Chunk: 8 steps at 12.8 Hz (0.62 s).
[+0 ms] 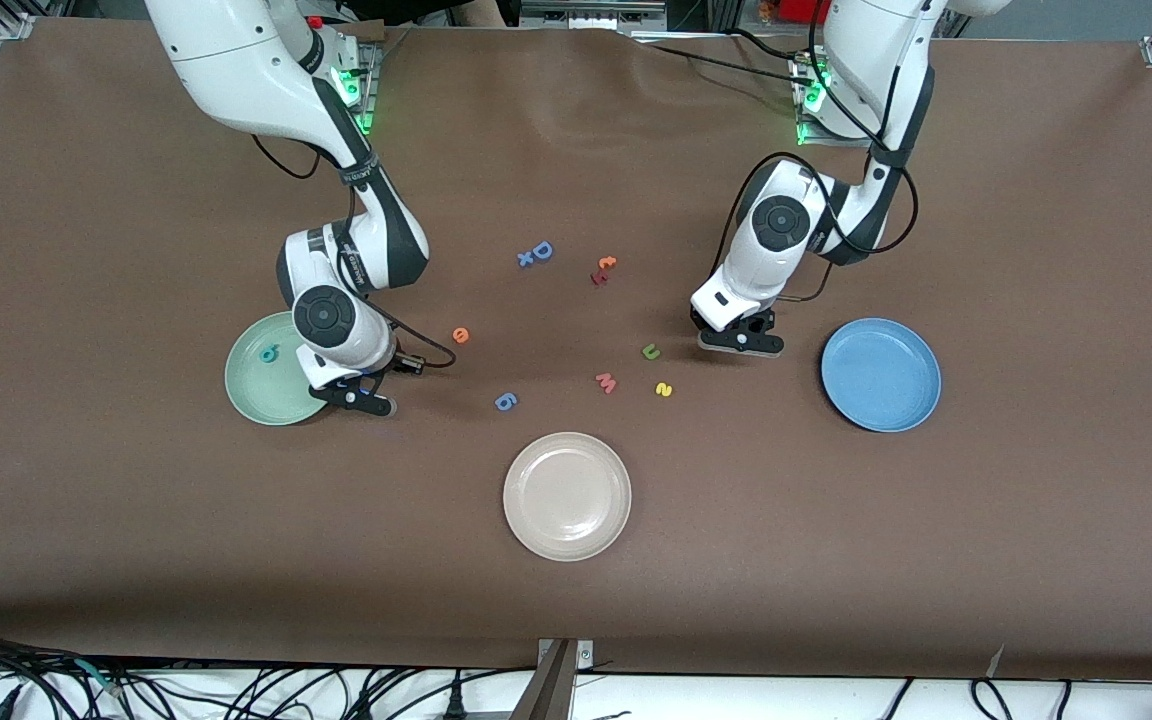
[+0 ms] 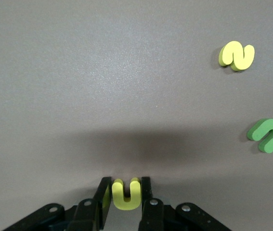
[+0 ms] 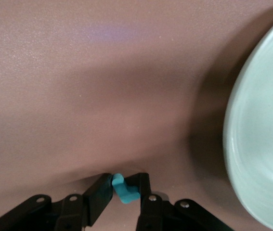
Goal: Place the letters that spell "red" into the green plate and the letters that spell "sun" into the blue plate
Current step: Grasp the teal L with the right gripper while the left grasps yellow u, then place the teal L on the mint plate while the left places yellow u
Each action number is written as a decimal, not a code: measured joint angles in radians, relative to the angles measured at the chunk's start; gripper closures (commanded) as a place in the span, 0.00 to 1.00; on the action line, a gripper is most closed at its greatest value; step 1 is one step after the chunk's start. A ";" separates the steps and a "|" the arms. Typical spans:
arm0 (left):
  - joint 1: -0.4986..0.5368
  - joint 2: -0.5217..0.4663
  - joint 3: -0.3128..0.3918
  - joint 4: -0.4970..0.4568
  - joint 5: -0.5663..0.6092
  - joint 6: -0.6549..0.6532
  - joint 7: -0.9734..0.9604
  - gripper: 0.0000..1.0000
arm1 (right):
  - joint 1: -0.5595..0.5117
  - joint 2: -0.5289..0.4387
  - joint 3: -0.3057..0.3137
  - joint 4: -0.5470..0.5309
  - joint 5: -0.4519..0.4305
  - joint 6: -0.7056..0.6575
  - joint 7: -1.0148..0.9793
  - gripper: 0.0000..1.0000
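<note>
Left end effector (image 2: 125, 192) pinching yellow "n" (image 2: 126, 194) legs outward, right end effector (image 3: 125, 190) pinching tilted teal "r" (image 3: 123, 188)

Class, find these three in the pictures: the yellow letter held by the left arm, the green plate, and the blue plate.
yellow letter (image 2: 126, 194), left wrist view, the curved bottom of the letter.
green plate (image 1: 261, 385), front view, bare floor of the plate.
blue plate (image 1: 880, 374), front view, middle of the plate's floor.

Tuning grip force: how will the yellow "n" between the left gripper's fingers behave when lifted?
The yellow "n" looks like thick foam: probably very light and slightly squashy. Its flat sides fill the left gripper, so slipping seems unlikely, though it might twist.
</note>
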<state>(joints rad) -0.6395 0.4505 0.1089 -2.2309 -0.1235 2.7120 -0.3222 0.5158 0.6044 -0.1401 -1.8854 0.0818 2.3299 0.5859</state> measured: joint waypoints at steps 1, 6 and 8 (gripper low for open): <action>0.000 0.000 0.000 0.000 0.000 0.000 0.000 0.74 | 0.000 -0.001 -0.003 0.000 0.000 -0.004 0.000 0.84; 0.000 -0.001 0.001 0.000 0.000 -0.001 0.000 0.81 | 0.000 -0.004 -0.004 0.000 0.000 -0.006 0.001 0.97; 0.000 -0.003 0.001 0.003 0.000 0.000 0.000 0.84 | 0.000 -0.005 -0.004 0.000 0.000 -0.007 0.001 0.98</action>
<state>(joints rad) -0.6394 0.4470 0.1096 -2.2280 -0.1234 2.7117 -0.3222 0.5157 0.5994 -0.1446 -1.8859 0.0818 2.3232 0.5866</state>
